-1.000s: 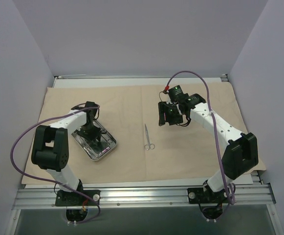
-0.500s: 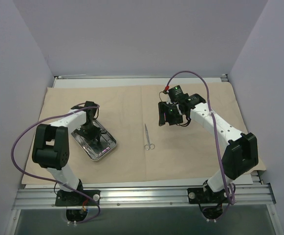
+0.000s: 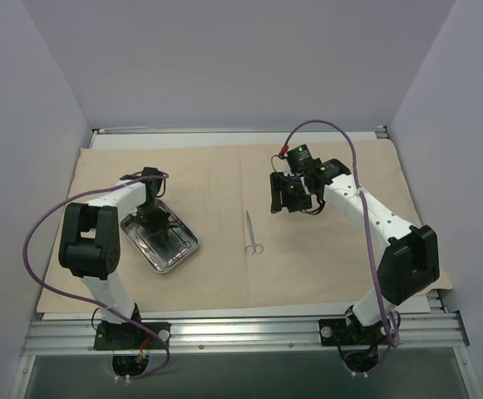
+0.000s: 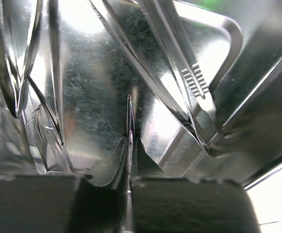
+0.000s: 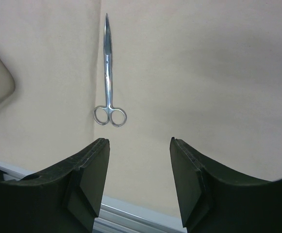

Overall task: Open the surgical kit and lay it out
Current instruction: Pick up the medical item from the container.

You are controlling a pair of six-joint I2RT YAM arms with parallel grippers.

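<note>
The left pincer [image 4: 129, 182] is down inside the steel tray [image 3: 179, 254], its dark fingers drawn together on a slim steel instrument [image 4: 129, 121] that is seen edge-on and rises between them as a thin sliver. Just to the right of it in the left wrist view lie tweezers [image 4: 194, 80] with a ridged grip, resting against the tray's curved wall among other bright steel pieces too tangled in reflections to tell apart. The tray sits on the left part of the beige cloth wrap [image 3: 224, 170], which is spread flat over the surface. The right pincer [image 5: 138, 141] hangs above the cloth just right of the middle with its fingers spread wide and nothing between them. Ring-handled scissors [image 5: 107, 82] lie alone on the cloth near the middle, blades closed and pointing far, rings toward the near edge, apart from both the tray and the right pincer.
</note>
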